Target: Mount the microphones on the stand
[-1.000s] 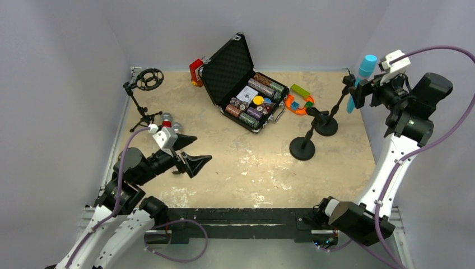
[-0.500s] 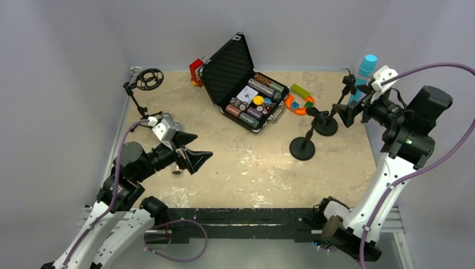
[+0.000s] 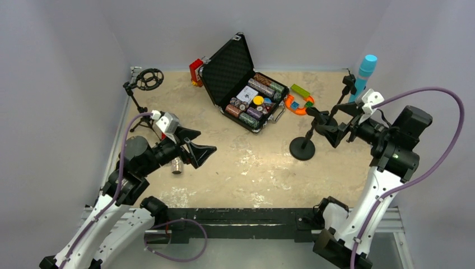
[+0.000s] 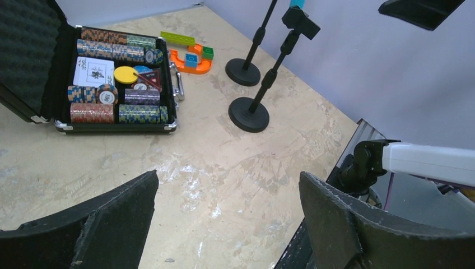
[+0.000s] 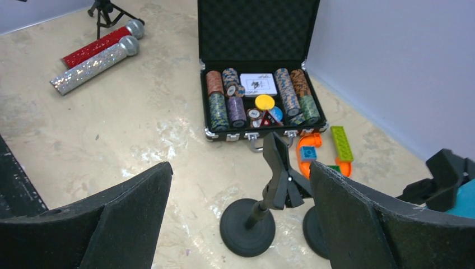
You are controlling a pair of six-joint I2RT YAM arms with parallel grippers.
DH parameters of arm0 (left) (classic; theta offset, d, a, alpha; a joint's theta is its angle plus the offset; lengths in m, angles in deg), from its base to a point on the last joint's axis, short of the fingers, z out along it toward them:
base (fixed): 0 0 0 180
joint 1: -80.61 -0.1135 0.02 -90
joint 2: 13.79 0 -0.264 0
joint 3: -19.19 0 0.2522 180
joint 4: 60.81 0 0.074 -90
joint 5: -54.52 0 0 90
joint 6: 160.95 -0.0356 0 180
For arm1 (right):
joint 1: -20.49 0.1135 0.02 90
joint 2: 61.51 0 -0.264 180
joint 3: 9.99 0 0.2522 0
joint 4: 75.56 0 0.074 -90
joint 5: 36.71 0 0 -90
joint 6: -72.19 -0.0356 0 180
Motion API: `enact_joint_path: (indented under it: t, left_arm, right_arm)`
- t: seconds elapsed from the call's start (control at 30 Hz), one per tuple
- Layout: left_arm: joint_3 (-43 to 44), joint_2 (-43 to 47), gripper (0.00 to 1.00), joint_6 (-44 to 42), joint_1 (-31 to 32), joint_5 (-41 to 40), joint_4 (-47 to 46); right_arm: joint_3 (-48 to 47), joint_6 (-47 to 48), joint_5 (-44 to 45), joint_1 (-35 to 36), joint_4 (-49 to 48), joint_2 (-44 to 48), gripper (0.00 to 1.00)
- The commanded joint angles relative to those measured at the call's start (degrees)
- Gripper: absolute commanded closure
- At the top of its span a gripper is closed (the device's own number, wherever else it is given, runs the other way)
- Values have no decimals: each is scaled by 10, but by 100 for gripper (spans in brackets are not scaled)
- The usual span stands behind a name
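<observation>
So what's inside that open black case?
The black case holds rows of striped poker chips, a white pack that may be cards, and a yellow disc. Anything underneath the chips is covered, so I can't see it.

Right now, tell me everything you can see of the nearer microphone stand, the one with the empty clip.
The nearer stand is all black: a round flat base resting on the table, a thin pole, a clip on top holding nothing. Its base sits apart from the other stand's. The open right gripper faces the clip without touching.
</observation>
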Motion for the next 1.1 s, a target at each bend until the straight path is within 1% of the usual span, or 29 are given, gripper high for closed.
enact_joint_path:
  t: [0.0,0.43,0.57,0.73,1.07]
  left_arm:
    - [9,1,1,19,-1,-17,-36]
    - [1,-3,1,12,-1,-19,-37]
    - [3,-3,1,-7,-1,-34,-15]
    - [10,-5,1,-32,-1,-72,39]
    - [7,-12,1,-41,-1,-83,44]
  right_arm:
    - [30,1,-23,-1,9,11,4]
    - [99,39,-26,-1,18,37,4]
    - [109,61,-11,-1,29,35,4]
    - [128,73,-2,-1,22,29,4]
    - [151,104,-7,-1,24,14,5]
